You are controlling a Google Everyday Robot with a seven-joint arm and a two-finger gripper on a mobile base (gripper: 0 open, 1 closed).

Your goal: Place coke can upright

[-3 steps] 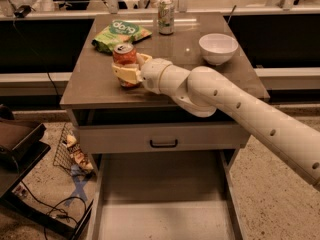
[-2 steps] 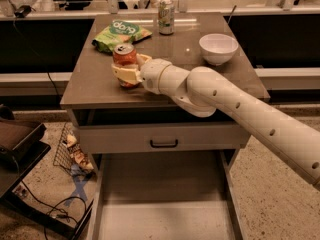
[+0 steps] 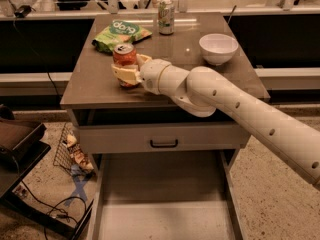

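The gripper [image 3: 132,67] is out over the left half of the brown table [image 3: 95,86], and its two pale fingers [image 3: 125,75] are opening around the coke can [image 3: 124,55], one across the near side and one tucked round the far side, mostly hidden by the can itself. The can stands upright with its silver top showing, near the table's front-left part. Its middle sits behind the near finger, and the base rests on the tabletop. The white arm [image 3: 240,109] stretches back to the right and is cut off at the picture's edge. Behind the can lies a green snack bag [image 3: 121,33], a green-and-silver can [image 3: 166,16] stands near the back edge, and a white bowl [image 3: 218,48] sits well apart to the right. The shut drawer [image 3: 164,136] is below the tabletop.
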